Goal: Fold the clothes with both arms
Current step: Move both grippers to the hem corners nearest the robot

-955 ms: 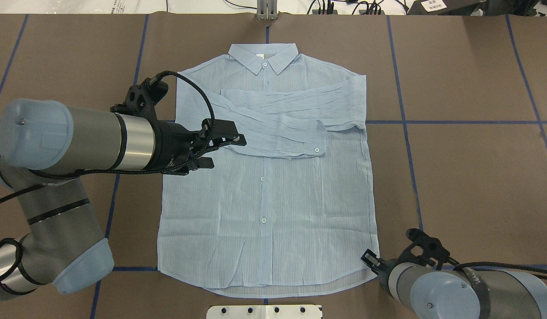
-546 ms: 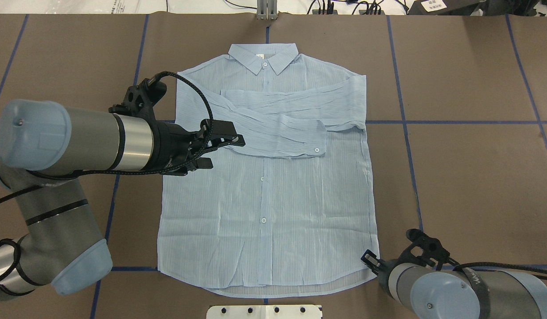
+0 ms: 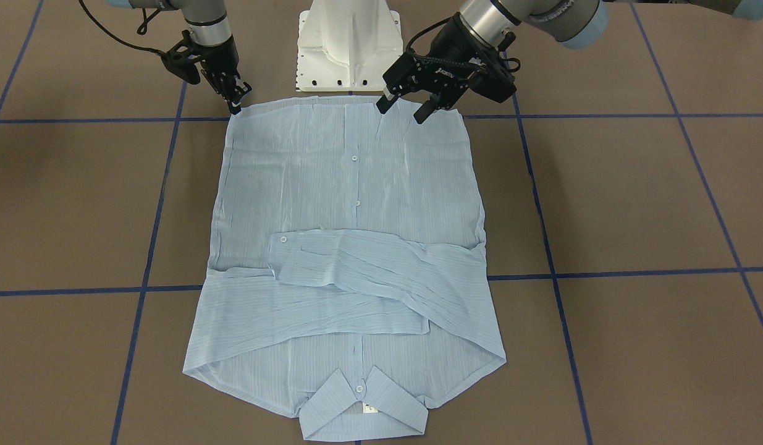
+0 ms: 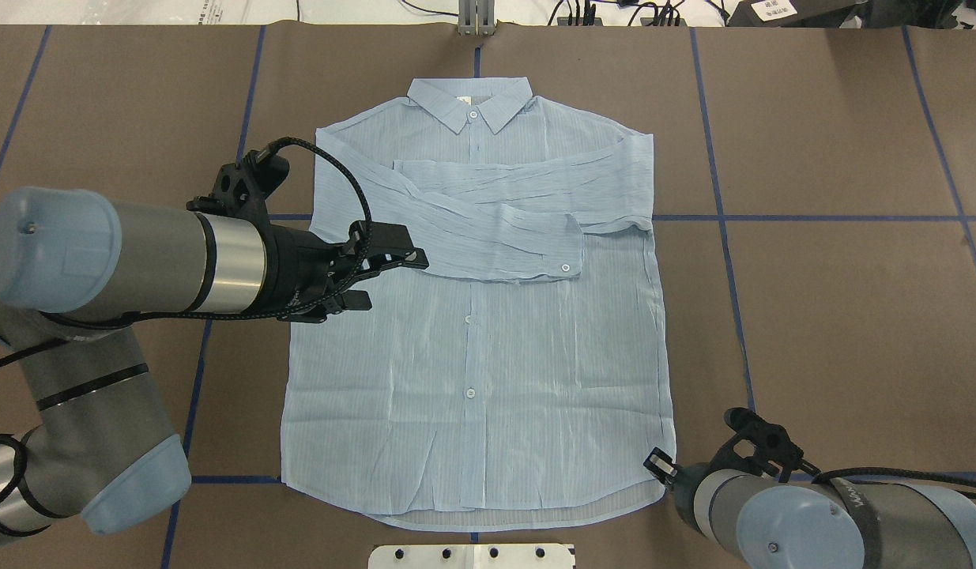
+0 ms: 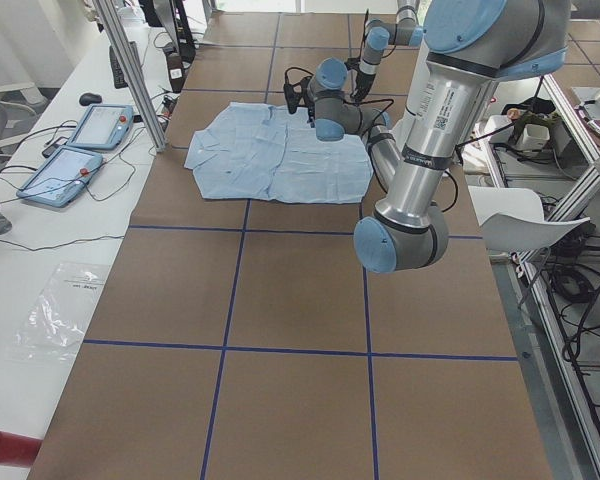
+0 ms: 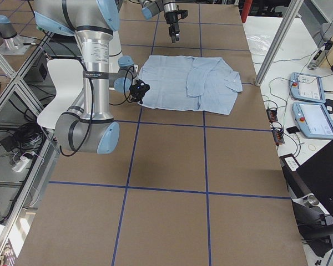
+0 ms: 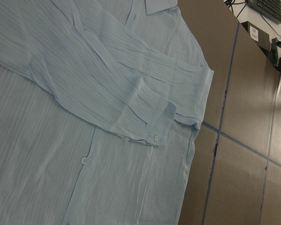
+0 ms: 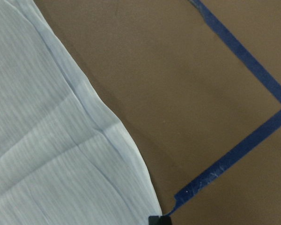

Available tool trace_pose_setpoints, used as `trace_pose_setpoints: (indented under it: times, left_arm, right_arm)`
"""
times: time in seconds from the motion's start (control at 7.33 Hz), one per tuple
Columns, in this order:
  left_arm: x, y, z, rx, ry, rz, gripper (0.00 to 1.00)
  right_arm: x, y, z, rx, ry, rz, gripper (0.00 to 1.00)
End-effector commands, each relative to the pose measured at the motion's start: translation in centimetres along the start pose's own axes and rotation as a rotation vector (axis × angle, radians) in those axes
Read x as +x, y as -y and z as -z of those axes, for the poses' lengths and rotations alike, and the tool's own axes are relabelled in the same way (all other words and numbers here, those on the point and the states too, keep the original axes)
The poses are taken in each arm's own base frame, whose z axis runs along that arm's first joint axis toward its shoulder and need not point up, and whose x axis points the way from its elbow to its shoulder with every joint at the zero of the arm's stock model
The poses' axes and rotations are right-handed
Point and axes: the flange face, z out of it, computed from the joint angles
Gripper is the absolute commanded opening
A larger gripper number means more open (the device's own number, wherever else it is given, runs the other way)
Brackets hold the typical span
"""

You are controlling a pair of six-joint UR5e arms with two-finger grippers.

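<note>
On table, wrinkly shirt (finely striped)

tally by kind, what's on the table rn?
Shirt: 1
Robot arms: 2, left arm and right arm
White pedestal base: 1
Total: 4

The pale blue striped shirt lies flat, buttoned front up, collar farthest from the robot, both sleeves folded across the chest. The left gripper hovers, fingers spread, above its left side; the right gripper sits at the near right hem corner
</note>
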Motion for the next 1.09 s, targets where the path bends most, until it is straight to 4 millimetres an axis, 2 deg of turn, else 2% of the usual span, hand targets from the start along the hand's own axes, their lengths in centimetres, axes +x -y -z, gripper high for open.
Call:
trace_pose_setpoints:
  times: [0.0, 0.14, 0.27, 0.41, 0.55, 0.68, 0.82, 0.96]
  left_arm:
    - [-2.0, -4.2, -1.1, -0.022, 0.151, 0.056, 0.99]
    - [-3.7, -7.9, -2.7, 0.000, 0.256, 0.045, 0.99]
    - [-6.7, -9.9, -3.8, 0.037, 0.349, 0.024, 0.99]
    - [-11.0, -11.2, -4.2, 0.054, 0.423, 0.024, 0.98]
    - [-14.0, -13.0, -4.7, 0.062, 0.474, 0.021, 0.94]
    - [-15.8, -12.8, -4.5, 0.071, 0.507, 0.017, 0.89]
    - [-18.3, -13.0, -4.4, 0.073, 0.559, 0.015, 0.85]
    - [-19.1, -13.0, -4.4, 0.085, 0.571, 0.039, 0.79]
  right_arm:
    - [0.2, 0.2, 0.6, -0.006, 0.001, 0.000, 0.00]
    - [0.1, 0.0, 1.0, -0.031, -0.004, -0.002, 0.00]
    - [0.0, 0.1, 1.1, -0.050, -0.013, -0.006, 0.00]
    - [-0.1, 0.1, 1.2, -0.057, -0.016, -0.009, 0.00]
    - [-0.1, 0.2, 1.1, -0.056, -0.016, -0.010, 0.00]
    - [-0.1, 0.3, 1.1, -0.055, -0.018, -0.013, 0.00]
    - [-0.2, 0.2, 1.2, -0.056, -0.015, -0.013, 0.00]
    - [-0.1, 0.3, 1.1, -0.055, -0.016, -0.013, 0.00]
